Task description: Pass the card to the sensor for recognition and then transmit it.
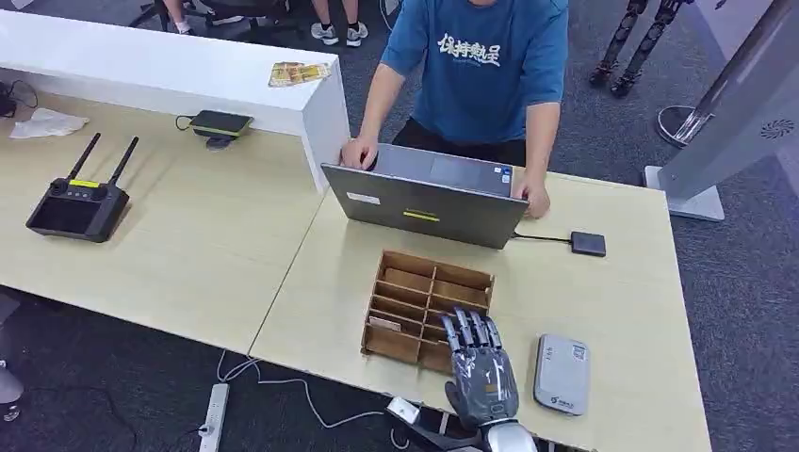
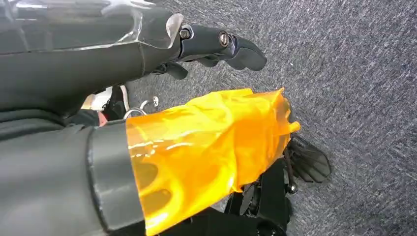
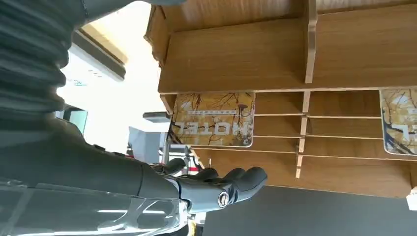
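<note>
1. The right hand (image 1: 481, 372) hovers over the near right corner of the wooden card rack (image 1: 429, 306). Its fingers (image 1: 469, 331) are stretched out and slightly spread, released, with nothing in them.
2. In the right wrist view the same fingers (image 3: 231, 184) reach out just short of the rack's slots (image 3: 305, 98), not touching the wood as far as the picture tells.
3. That close view shows a card (image 3: 214, 119) printed with "HOTEL" and bare branches, standing in one slot, and a second card (image 3: 399, 120) of the same print in the neighbouring column, cut off by the picture's edge.
4. From the head view only a pale sliver of card (image 1: 383, 323) shows in a near-left slot; the print cannot be read there.
5. The left hand (image 2: 216, 46) hangs above grey carpet (image 2: 354, 73), its dark fingers (image 2: 246, 51) stretched out with nothing in them; an orange film (image 2: 211, 142) wraps the part beside it.
6. On the light wooden surface (image 1: 622, 301), a grey card reader (image 1: 562, 374) lies just right of the right hand, apart from it.
7. Beyond the rack a person (image 1: 481, 66) in a blue shirt has both hands at an open laptop (image 1: 424, 202); a small black box (image 1: 588, 244) is cabled to its right.
8. Far left lies a black controller with two antennas (image 1: 80, 198).
</note>
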`<control>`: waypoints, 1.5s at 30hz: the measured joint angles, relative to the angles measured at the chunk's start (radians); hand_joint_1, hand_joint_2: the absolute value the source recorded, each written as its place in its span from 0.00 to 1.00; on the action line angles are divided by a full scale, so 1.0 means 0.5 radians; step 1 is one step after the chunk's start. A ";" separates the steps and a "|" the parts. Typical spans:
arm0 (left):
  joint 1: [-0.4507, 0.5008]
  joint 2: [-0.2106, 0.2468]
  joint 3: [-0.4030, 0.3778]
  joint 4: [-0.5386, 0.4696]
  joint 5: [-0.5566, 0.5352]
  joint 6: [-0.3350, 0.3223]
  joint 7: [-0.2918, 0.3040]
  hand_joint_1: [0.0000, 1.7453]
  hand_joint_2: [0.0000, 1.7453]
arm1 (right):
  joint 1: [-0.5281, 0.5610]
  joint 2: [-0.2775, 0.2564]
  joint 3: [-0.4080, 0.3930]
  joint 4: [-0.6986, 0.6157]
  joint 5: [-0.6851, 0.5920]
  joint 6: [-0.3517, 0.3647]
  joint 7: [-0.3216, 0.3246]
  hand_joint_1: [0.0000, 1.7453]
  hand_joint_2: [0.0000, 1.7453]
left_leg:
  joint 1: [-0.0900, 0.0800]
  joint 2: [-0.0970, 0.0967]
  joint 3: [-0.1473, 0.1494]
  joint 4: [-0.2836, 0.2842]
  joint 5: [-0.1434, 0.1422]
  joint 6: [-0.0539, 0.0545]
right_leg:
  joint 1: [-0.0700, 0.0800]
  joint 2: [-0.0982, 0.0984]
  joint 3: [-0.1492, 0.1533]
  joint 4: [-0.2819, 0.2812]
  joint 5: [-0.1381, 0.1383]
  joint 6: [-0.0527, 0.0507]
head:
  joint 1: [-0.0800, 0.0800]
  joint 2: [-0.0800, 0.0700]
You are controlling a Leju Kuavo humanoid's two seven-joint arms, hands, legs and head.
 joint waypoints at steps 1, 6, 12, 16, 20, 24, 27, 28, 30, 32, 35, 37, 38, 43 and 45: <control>0.000 0.000 0.000 -0.001 0.000 0.000 0.000 0.00 0.00 | 0.000 0.000 0.000 -0.002 -0.012 -0.004 -0.004 0.00 1.00 | 0.000 0.000 0.000 0.000 0.000 0.000 | 0.000 0.000 0.000 0.000 0.000 0.000 | 0.000 0.000; 0.000 0.000 0.000 -0.001 0.003 0.000 0.000 0.00 0.00 | -0.007 0.000 0.000 -0.034 -0.048 -0.024 -0.040 0.00 1.00 | 0.000 0.000 0.000 0.000 0.000 0.000 | 0.000 0.000 0.000 0.000 0.000 0.000 | 0.000 0.000; 0.000 0.000 0.000 -0.001 0.008 0.000 0.000 0.00 0.00 | -0.031 -0.007 0.000 -0.070 -0.069 -0.022 -0.064 0.00 1.00 | 0.000 0.000 0.000 0.000 0.000 0.000 | 0.000 0.000 0.000 0.000 0.000 0.000 | 0.000 0.000; 0.000 0.000 0.000 -0.001 0.020 0.000 0.001 0.00 0.00 | -0.018 -0.009 0.000 -0.112 -0.089 -0.013 -0.067 0.00 1.00 | 0.000 0.000 0.000 0.000 0.000 0.000 | 0.000 0.000 0.000 0.000 0.000 0.000 | 0.000 0.000; 0.000 0.000 0.000 -0.001 0.024 0.000 0.001 0.00 0.00 | -0.013 -0.013 0.008 -0.138 -0.101 0.021 -0.050 0.00 1.00 | 0.000 0.000 0.000 0.000 0.000 0.000 | 0.000 0.000 0.000 0.000 0.000 0.000 | 0.000 0.000; 0.000 0.000 0.000 -0.001 0.030 0.000 0.001 0.00 0.00 | -0.014 -0.015 0.011 -0.140 -0.127 0.041 -0.045 0.00 1.00 | 0.000 0.000 0.000 0.000 0.000 0.000 | 0.000 0.000 0.000 0.000 0.000 0.000 | 0.000 0.000; 0.000 0.000 0.000 0.000 0.031 0.001 0.001 0.00 0.00 | -0.015 -0.016 0.018 -0.140 -0.128 0.047 -0.045 0.00 1.00 | 0.000 0.000 0.000 0.000 0.000 0.000 | 0.000 0.000 0.000 0.000 0.000 0.000 | 0.000 0.000; 0.000 0.000 0.000 -0.001 0.031 0.001 0.001 0.00 0.00 | -0.015 -0.016 0.019 -0.140 -0.128 0.047 -0.045 0.00 1.00 | 0.000 0.000 0.000 0.000 0.000 0.000 | 0.000 0.000 0.000 0.000 0.000 0.000 | 0.000 0.000; 0.000 0.000 0.000 -0.001 0.035 0.001 0.001 0.00 0.00 | -0.015 -0.018 0.020 -0.142 -0.134 0.052 -0.045 0.00 1.00 | 0.000 0.000 0.000 0.000 0.000 0.000 | 0.000 0.000 0.000 0.000 0.000 0.000 | 0.000 0.000; 0.000 0.000 0.000 -0.001 0.036 0.002 0.001 0.00 0.00 | -0.015 -0.020 0.021 -0.143 -0.134 0.053 -0.045 0.00 1.00 | 0.000 0.000 0.000 0.000 0.000 0.000 | 0.000 0.000 0.000 0.000 0.000 0.000 | 0.000 0.000; 0.000 0.000 0.000 0.000 0.037 0.002 0.001 0.00 0.00 | -0.015 -0.023 0.021 -0.143 -0.135 0.059 -0.045 0.00 1.00 | 0.000 0.000 0.000 0.000 0.000 0.000 | 0.000 0.000 0.000 0.000 0.000 0.000 | 0.000 0.000; 0.000 0.000 0.000 -0.001 0.037 0.003 0.001 0.00 0.00 | -0.016 -0.024 0.024 -0.143 -0.135 0.066 -0.045 0.00 1.00 | 0.000 0.000 0.000 0.000 0.000 0.000 | 0.000 0.000 0.000 0.000 0.000 0.000 | 0.000 0.000; 0.000 0.000 0.000 -0.001 0.038 0.002 0.001 0.00 0.00 | -0.016 -0.024 0.026 -0.143 -0.136 0.068 -0.045 0.00 1.00 | 0.000 0.000 0.000 0.000 0.000 0.000 | 0.000 0.000 0.000 0.000 0.000 0.000 | 0.000 0.000; 0.000 0.000 0.000 0.000 0.047 0.002 0.001 0.00 0.00 | -0.018 -0.026 0.034 -0.143 -0.138 0.080 -0.042 0.00 1.00 | 0.000 0.000 0.000 0.000 0.000 0.000 | 0.000 0.000 0.000 0.000 0.000 0.000 | 0.000 0.000; 0.000 0.000 0.000 0.000 0.050 0.002 0.001 0.00 0.00 | -0.018 -0.026 0.034 -0.143 -0.143 0.087 -0.039 0.00 1.00 | 0.000 0.000 0.000 0.000 0.000 0.000 | 0.000 0.000 0.000 0.000 0.000 0.000 | 0.000 0.000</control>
